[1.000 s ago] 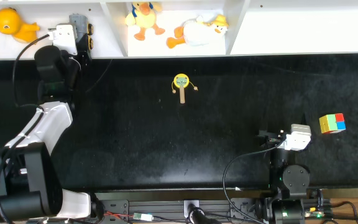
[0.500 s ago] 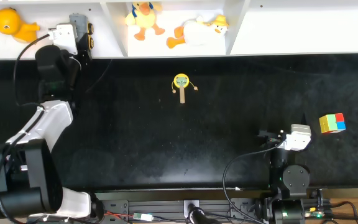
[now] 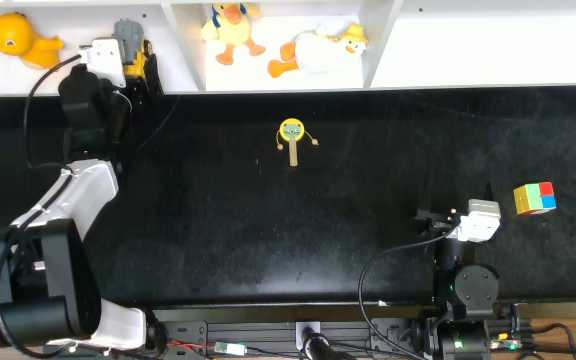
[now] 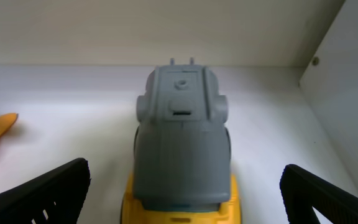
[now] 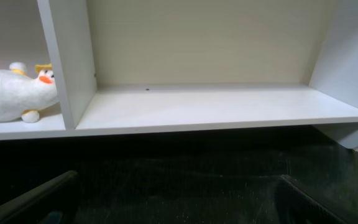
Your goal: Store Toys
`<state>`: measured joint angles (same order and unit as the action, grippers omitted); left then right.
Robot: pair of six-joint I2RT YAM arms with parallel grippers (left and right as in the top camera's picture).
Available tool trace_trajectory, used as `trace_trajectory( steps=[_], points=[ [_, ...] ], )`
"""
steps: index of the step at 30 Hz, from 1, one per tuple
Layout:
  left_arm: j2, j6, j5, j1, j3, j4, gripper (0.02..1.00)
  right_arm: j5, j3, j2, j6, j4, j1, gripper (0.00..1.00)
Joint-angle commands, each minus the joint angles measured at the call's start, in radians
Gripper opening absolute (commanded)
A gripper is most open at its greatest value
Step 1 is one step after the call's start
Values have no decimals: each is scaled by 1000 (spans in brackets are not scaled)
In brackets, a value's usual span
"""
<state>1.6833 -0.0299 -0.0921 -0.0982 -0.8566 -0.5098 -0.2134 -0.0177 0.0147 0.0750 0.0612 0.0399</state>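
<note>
My left gripper (image 4: 185, 167) is inside the left-hand compartment of the white shelf (image 4: 272, 81). Its fingers are spread wide, one on each side of the grey-and-yellow toy truck (image 4: 182, 143). There is a gap between each finger and the truck's flanks, so I am pinching nothing. The truck stands upright on the compartment floor, and the back wall is just beyond its grey top. The divider (image 4: 337, 87) rises close outside one of my fingers. On the other side, the floor runs open toward the orange duck (image 3: 23, 36). My right gripper (image 5: 179, 176) is well above the black table (image 3: 368, 210) near my base, fingers also spread and holding nothing. It faces the shelf's right compartment (image 5: 210, 102), whose front edge is raised above the table. The white plush duck (image 5: 14, 93) lies past the next divider, beside a yellow plush duck (image 3: 231, 28). A small paddle toy (image 3: 292, 136) lies mid-table, well apart from the colour cube (image 3: 534, 198) near the right edge.
</note>
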Motion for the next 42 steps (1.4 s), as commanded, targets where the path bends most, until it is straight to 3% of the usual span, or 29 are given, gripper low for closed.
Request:
trace_trajectory(
  steps=[1, 12, 18, 36, 38, 42],
  points=[
    [-41, -56, 9, 34, -16, 20, 998, -4, 13, -11, 0, -5, 6, 996],
    [-283, -76, 158, 47, -14, 383, 998, -4, 13, -11, 0, -5, 6, 996],
    [-438, -78, 161, 20, 16, 511, 996, -5, 13, -11, 0, -5, 6, 996],
    [-1051, -78, 191, 11, 445, 593, 998, -4, 13, -11, 0, -6, 6, 996],
    [-1097, -78, 209, 30, 446, 636, 998, -4, 13, -11, 0, -6, 6, 996],
    [-1174, -78, 341, 115, 446, 624, 998, -4, 13, -11, 0, -6, 6, 996]
  ],
)
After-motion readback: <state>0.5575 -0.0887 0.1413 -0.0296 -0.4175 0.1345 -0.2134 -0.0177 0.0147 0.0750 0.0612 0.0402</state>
